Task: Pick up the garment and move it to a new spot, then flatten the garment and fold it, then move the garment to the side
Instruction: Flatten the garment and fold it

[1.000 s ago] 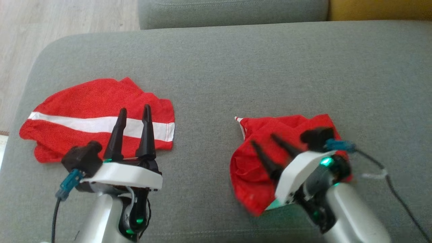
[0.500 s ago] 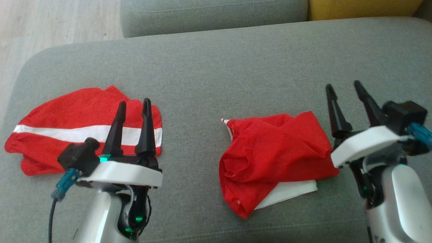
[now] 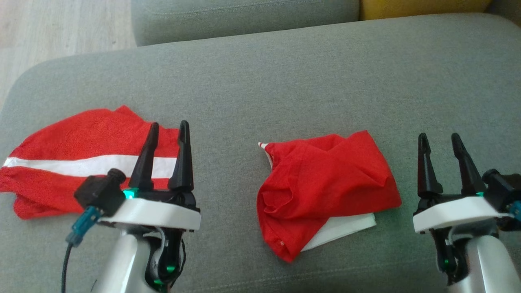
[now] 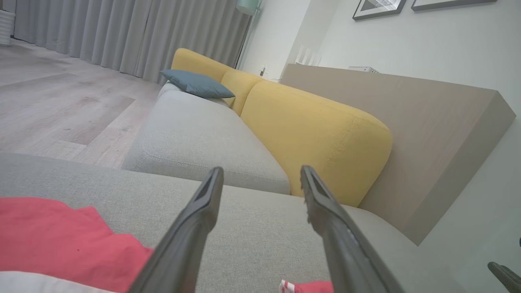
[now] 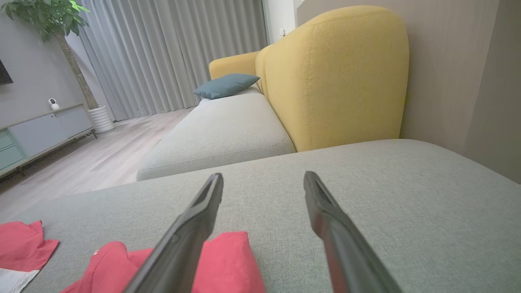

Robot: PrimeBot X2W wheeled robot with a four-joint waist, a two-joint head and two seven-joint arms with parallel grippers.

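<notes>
The left gripper and the right gripper are both hovering wide open, holding nothing. The crumpled red garment is lying between them near the grey sofa cushion's front edge. Its layers are overlapping, so a pinch is likely catching several folds at once and leaving it bunched during flattening.

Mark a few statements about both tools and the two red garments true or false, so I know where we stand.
1. The left tool and the right tool both stand open, holding nothing. True.
2. The right tool touches the crumpled garment. False: it is apart from it, to that garment's right.
3. The crumpled garment lies flat and folded. False: it is bunched, with a white part showing under its near edge.
4. The striped garment lies at the left end of the grey cushion. True.
</notes>
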